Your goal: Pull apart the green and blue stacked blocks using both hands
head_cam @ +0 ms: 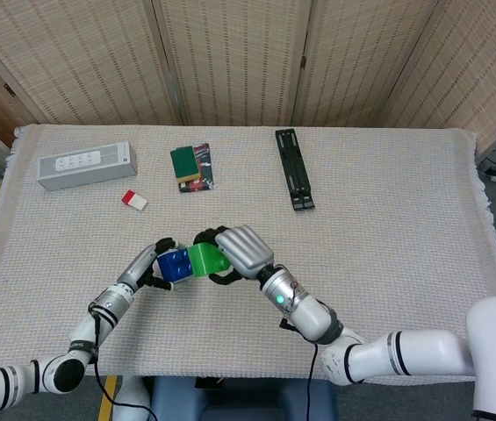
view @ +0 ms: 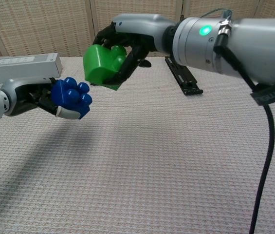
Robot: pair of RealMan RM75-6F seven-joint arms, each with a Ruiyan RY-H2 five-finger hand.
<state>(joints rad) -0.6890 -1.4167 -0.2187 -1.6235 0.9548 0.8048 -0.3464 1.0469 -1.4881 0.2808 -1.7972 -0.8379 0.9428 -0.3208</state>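
The two blocks are apart, held above the table's near middle. My left hand (head_cam: 149, 265) (view: 35, 96) grips the blue block (head_cam: 174, 264) (view: 71, 96), whose studs face right toward the other block. My right hand (head_cam: 237, 251) (view: 127, 39) holds the green block (head_cam: 204, 260) (view: 102, 66) a little higher and to the right. In the chest view a clear gap shows between the blocks; in the head view they look almost side by side.
At the back of the cloth-covered table (head_cam: 388, 263) lie a grey box (head_cam: 86, 166) (view: 21, 67), a small red-and-white piece (head_cam: 134, 200), a green and dark packet (head_cam: 191, 167) and a black bar (head_cam: 294, 168) (view: 183, 75).
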